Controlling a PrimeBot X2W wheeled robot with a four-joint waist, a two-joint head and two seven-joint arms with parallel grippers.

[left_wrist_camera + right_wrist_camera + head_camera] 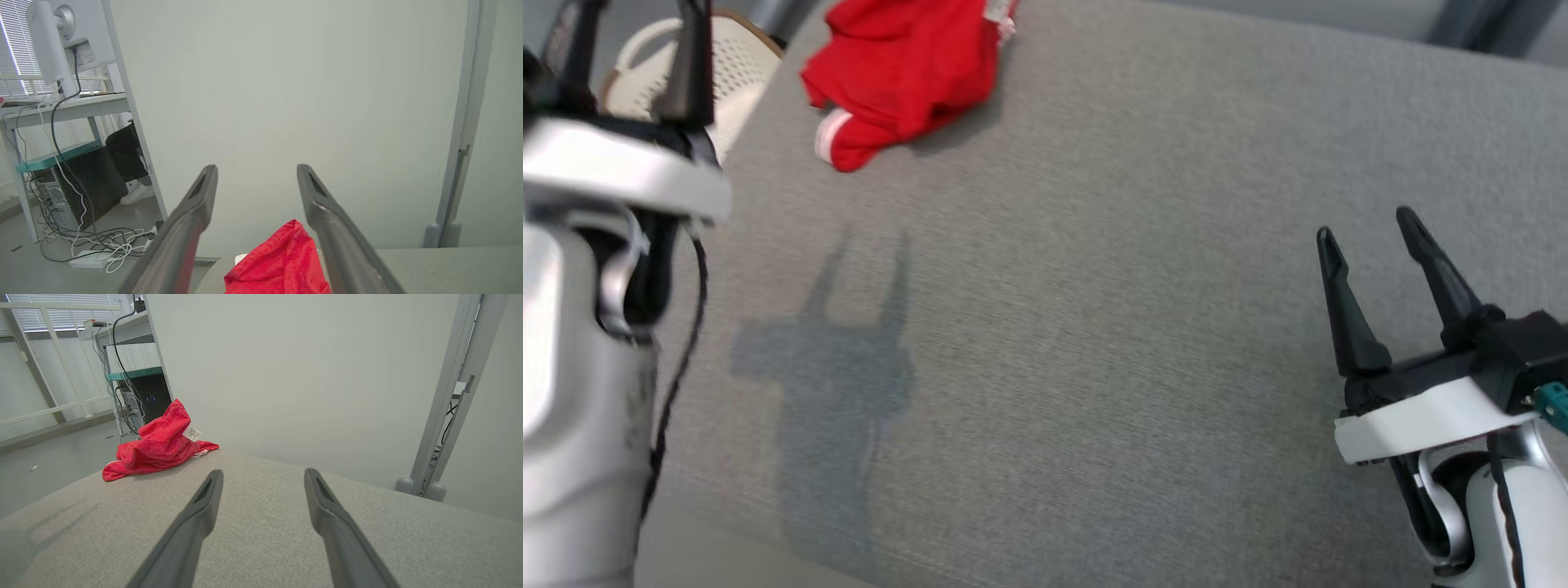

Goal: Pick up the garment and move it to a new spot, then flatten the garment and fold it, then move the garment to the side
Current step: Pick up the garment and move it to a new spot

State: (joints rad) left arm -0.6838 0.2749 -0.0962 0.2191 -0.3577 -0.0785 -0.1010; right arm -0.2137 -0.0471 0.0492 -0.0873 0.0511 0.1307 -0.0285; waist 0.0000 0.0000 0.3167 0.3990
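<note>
left gripper [257,170]: fingers spread wide with nothing between them; raised over the left edge of the cushion, with the garment low in its wrist view, between the fingers.
right gripper [1367,227]: fingers apart as well, empty; low over the right side of the cushion, well apart from the garment.
garment [907,73]: red with white trim and a white label, crumpled in a heap at the far left corner of the cushion; no gripper touches it.
cushion [1094,327]: grey woven fabric, flat; the left gripper's shadow [849,343] falls on it.
basket [739,69]: white, full of holes, just past the cushion's left edge, near the garment.
wall [306,375]: pale and plain, behind the cushion.
desk [65,107]: left of the wall, cables hanging under it.
</note>
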